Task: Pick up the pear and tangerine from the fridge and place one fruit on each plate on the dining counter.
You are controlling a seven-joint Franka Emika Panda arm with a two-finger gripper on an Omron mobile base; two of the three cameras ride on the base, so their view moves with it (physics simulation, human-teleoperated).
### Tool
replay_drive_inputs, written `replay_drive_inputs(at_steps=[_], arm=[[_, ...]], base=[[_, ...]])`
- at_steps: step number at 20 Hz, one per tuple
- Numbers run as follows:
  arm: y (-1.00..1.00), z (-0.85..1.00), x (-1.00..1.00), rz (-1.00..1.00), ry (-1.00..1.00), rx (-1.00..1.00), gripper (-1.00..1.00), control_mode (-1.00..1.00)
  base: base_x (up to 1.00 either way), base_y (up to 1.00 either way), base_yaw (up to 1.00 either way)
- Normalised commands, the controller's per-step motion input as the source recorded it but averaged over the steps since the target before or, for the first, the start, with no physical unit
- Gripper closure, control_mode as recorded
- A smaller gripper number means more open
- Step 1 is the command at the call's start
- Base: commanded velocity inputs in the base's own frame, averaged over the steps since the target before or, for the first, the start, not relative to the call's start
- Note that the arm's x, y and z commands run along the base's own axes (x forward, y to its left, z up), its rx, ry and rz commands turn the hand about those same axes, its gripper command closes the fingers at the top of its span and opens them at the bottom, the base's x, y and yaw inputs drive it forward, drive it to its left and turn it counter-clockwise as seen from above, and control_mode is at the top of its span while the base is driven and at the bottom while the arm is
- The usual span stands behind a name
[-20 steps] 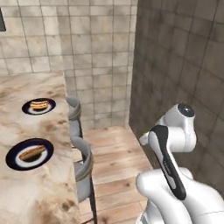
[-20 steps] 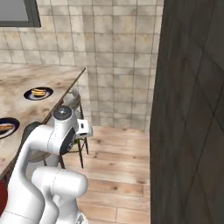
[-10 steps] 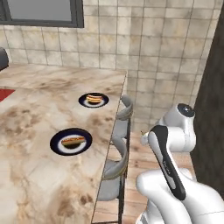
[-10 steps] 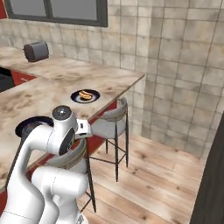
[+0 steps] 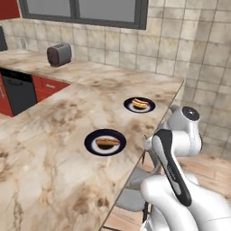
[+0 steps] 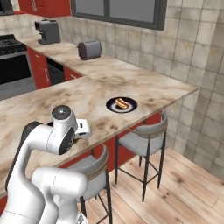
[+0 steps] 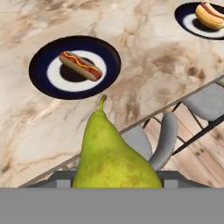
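Marbled dining counter (image 5: 54, 149) bears two plates (image 5: 105, 142); toaster (image 5: 59, 54) behind.

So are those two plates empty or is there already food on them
Not empty. Each plate holds a hot dog: the near plate and the far plate on the counter.

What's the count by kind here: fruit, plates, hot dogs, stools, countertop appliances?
Pear: 1, held in the gripper
Plates: 2, near and far
Hot dogs: 2, one on each plate
Stools: 2
Countertop appliances: 2, toaster and coffee machine
Total: 9
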Motion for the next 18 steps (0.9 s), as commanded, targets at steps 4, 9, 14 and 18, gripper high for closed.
replay_drive_inputs(at_steps=[4,9,14,18], arm=[[0.0,0.0,0.0,0.0,0.0,0.0,1.0,1.0],[0.0,0.0,0.0,0.0,0.0,0.0,1.0,1.0],[0.0,0.0,0.0,0.0,0.0,0.0,1.0,1.0],[0.0,0.0,0.0,0.0,0.0,0.0,1.0,1.0]], base=[[0.24,0.16,0.48],[0.03,0.0,0.08],[0.0,0.0,0.0],[0.0,0.0,0.0]])
